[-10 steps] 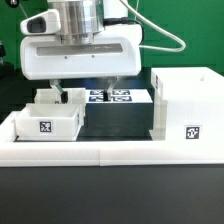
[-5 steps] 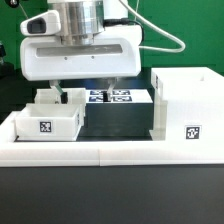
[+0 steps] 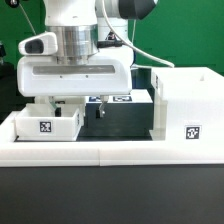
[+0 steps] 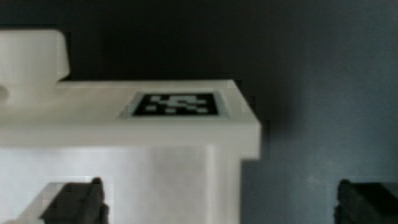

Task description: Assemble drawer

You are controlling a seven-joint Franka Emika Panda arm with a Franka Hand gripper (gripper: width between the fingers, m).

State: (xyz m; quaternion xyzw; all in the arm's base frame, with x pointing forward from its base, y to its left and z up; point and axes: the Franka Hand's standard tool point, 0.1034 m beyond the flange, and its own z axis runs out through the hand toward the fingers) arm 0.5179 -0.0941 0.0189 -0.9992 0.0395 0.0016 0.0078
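Evidently the gripper [image 3: 77, 104] hangs low over the small trays [image 3: 47, 120] at the exterior view's left, its jaws spread wide and empty: in the wrist view one dark finger [image 4: 73, 203] stands at each side of a tray's right wall, touching nothing, which I judge a line-up for a grasp. Well apart on the exterior view's right stands the large shell [image 3: 187, 103], a boxy, smooth, matte white plastic form with crisp edges, a square black-and-white tag on its front, on the dark table [image 3: 120, 122].
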